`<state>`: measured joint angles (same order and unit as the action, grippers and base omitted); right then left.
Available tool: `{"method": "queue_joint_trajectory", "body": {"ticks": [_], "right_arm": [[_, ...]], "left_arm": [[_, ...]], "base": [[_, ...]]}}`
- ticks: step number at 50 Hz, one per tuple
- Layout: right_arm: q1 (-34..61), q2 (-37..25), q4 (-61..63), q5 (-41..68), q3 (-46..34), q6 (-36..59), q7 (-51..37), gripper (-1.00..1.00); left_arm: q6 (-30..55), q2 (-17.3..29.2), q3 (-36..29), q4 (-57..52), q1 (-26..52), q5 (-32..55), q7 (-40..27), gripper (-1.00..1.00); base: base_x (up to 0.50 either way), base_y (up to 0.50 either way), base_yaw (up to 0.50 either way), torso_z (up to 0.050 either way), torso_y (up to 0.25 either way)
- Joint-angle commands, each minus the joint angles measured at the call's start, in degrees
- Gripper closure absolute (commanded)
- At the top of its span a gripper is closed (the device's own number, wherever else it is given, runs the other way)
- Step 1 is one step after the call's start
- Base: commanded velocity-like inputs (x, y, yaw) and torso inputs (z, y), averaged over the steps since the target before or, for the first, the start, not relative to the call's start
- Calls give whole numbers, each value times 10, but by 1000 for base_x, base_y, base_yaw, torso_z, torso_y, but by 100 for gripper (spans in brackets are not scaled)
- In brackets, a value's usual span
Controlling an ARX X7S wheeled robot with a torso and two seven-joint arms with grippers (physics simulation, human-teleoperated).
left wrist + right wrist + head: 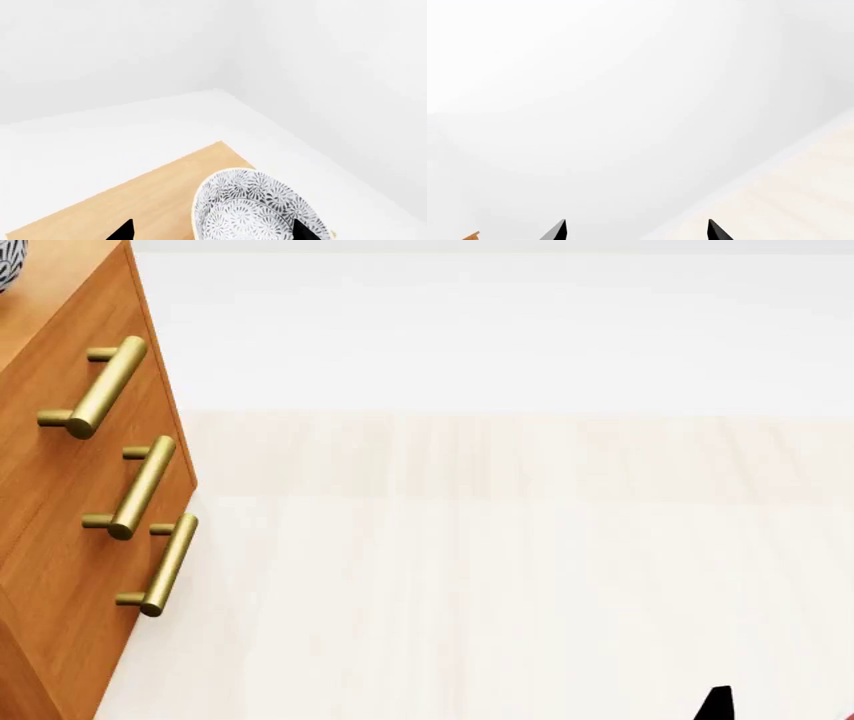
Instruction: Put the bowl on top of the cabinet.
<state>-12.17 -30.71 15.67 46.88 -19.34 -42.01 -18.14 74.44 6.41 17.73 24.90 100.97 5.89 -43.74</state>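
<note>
The bowl [257, 210], white with dense grey-blue floral pattern, rests on the wooden top of the cabinet [133, 200], near that top's far corner. The left gripper [213, 234] shows two black tips with jaws spread wide, one over the bowl, one over bare wood. In the head view, the cabinet [60, 570] front carries three brass bar handles [100, 385]. The right gripper [636, 231] also stands wide, holding nothing, away from the cabinet.

Plain white walls [507, 330], pale wood-grain floor [534, 590], white wall corner [233, 60], soft even light
</note>
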Motion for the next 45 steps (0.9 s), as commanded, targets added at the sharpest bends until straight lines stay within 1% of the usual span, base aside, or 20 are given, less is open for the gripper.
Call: {"method": "queue_joint_trajectory", "body": {"ticks": [1, 3, 4, 5, 6, 8, 9, 11, 13, 15, 21, 23, 25, 29, 32, 40, 45], "right_arm": [[-18, 7, 18, -13, 13, -4, 17, -100], [-19, 6, 19, -14, 13, -4, 17, -100], [-21, 6, 21, -14, 14, -6, 18, -100], [-22, 6, 21, -14, 14, -7, 19, -100], [-24, 6, 22, -14, 15, -8, 20, -100], [-26, 5, 24, -14, 15, -10, 21, -100], [-27, 6, 25, -14, 15, -10, 21, -100], [-28, 6, 26, -16, 15, -10, 22, -100], [-29, 6, 27, -16, 14, -11, 23, -100], [-31, 6, 28, -17, 15, -12, 24, -100], [-34, 7, 30, -21, 15, -13, 26, -100], [-34, 7, 31, -21, 15, -12, 26, -100], [-33, 7, 30, -22, 13, -10, 26, -100], [-32, 8, 31, -25, 13, -8, 26, -100], [-31, 9, 31, -27, 12, -5, 25, -100], [-33, 9, 33, -29, 13, -5, 26, -100], [-34, 11, 34, -33, 12, -3, 25, -100]], "left_arm": [[80, -11, -89, -102, -14, -16, 13, -100], [84, -13, -102, -106, -12, -15, 14, -100], [89, -11, -122, -110, -10, -17, 15, -100], [92, -13, -121, -113, -10, -16, 15, -100], [95, -10, -142, -119, -10, -18, 15, -100], [101, -11, -148, -123, -9, -17, 16, -100], [106, -8, -169, -130, -9, -19, 16, -100], [116, -12, -168, -138, -8, -14, 18, -100], [126, -9, -194, -153, -11, -13, 22, -100], [132, -12, -193, -162, -13, -10, 22, -100], [154, -7, -232, -198, -22, 2, 24, -100], [155, -5, -237, -203, -26, 19, 15, -100], [155, 4, -247, -210, -31, 58, -11, -100], [155, 36, -266, -225, -36, 222, -129, -100], [155, 52, -281, -232, -36, 314, -193, -100], [154, 76, -308, -251, -23, 482, -319, -100], [150, 84, -325, -263, -25, 550, -367, -100]], "base": [[0, 0, 0, 0, 0], [0, 0, 0, 0, 0], [0, 0, 0, 0, 0], [0, 0, 0, 0, 0], [0, 0, 0, 0, 0], [0, 0, 0, 0, 0], [0, 0, 0, 0, 0], [0, 0, 0, 0, 0], [0, 0, 0, 0, 0], [0, 0, 0, 0, 0], [0, 0, 0, 0, 0], [0, 0, 0, 0, 0], [0, 0, 0, 0, 0], [0, 0, 0, 0, 0], [0, 0, 0, 0, 0], [0, 0, 0, 0, 0], [0, 0, 0, 0, 0]]}}
